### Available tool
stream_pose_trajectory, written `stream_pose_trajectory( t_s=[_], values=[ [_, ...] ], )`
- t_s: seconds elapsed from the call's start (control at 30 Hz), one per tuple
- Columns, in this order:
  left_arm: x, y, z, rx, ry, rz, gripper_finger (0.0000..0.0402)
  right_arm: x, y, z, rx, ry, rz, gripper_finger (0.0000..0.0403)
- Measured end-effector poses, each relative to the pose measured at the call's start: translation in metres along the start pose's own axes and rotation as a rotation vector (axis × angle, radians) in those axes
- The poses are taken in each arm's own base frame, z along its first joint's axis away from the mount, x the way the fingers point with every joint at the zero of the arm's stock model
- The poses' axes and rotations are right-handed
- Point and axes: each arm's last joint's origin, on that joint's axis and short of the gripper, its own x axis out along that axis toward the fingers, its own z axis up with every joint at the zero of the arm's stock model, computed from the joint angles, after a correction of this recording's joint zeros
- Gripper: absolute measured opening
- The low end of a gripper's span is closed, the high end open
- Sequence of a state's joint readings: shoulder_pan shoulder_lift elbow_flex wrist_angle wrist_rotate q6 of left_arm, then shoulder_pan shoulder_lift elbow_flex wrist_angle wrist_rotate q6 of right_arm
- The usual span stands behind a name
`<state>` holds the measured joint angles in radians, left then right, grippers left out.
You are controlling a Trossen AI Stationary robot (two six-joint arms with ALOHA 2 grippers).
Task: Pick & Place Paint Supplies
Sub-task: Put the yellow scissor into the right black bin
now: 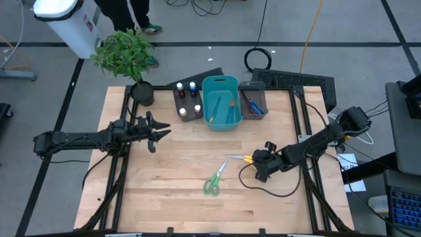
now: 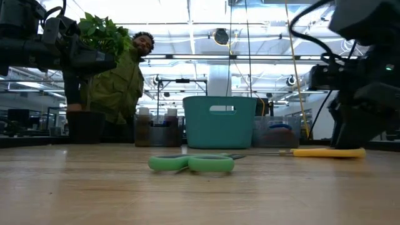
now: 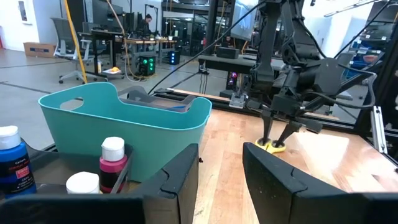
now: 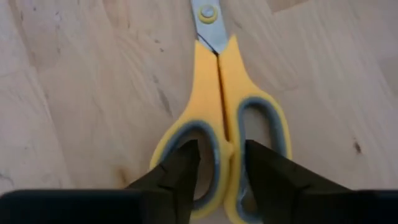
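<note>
While the right gripper (image 4: 217,163) stood low over the pale wooden table (image 1: 177,210), its two dark fingers (image 4: 177,168) were parted only a little, straddling the joined middle of the yellow-handled scissors with grey-lined loops (image 4: 221,134). One finger sat in a loop and the other in the neighbouring loop; whether the pads actually pressed the plastic could not be told. Those scissors lay flat on the wood on the right arm's side of the table, blades pointing toward the table's middle. Near them, closer to the front edge, the green-handled scissors (image 1: 212,182) lay flat and alone. At the back of the table stood the teal plastic bin (image 1: 220,102) with thin brushes (image 1: 230,105) inside, a dark grey bin (image 1: 187,110) of small capped paint bottles (image 1: 193,85) on one side and another dark grey bin (image 1: 252,87) on the other. The left gripper (image 1: 156,133) hovered over the table's left part, fingers spread apart and holding nothing.
</note>
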<state>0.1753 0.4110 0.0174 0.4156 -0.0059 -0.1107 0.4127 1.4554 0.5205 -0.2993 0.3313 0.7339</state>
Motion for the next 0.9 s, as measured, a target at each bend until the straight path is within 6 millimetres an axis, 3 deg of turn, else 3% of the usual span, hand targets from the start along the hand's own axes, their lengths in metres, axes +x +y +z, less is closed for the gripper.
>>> stream_pose_trajectory(
  t_s=[0.2,0.47,0.73,0.9],
  values=[
    [0.0,0.0,0.0,0.001,0.0,0.0,0.0131,0.008,-0.005,-0.007,-0.026,0.11,-0.055,0.0032],
    [0.0,0.0,0.0,0.0,0.0,0.0,0.0131,0.003,-0.007,-0.006,0.022,0.102,-0.04,0.003],
    [0.0,0.0,0.0,0.001,0.0,0.0,0.0131,-0.043,-0.013,0.014,0.086,-0.043,0.052,0.0017],
    [0.0,0.0,0.0,0.001,-0.002,0.0,0.0131,-0.083,-0.024,0.027,0.131,-0.177,0.052,0.0015]
  ],
)
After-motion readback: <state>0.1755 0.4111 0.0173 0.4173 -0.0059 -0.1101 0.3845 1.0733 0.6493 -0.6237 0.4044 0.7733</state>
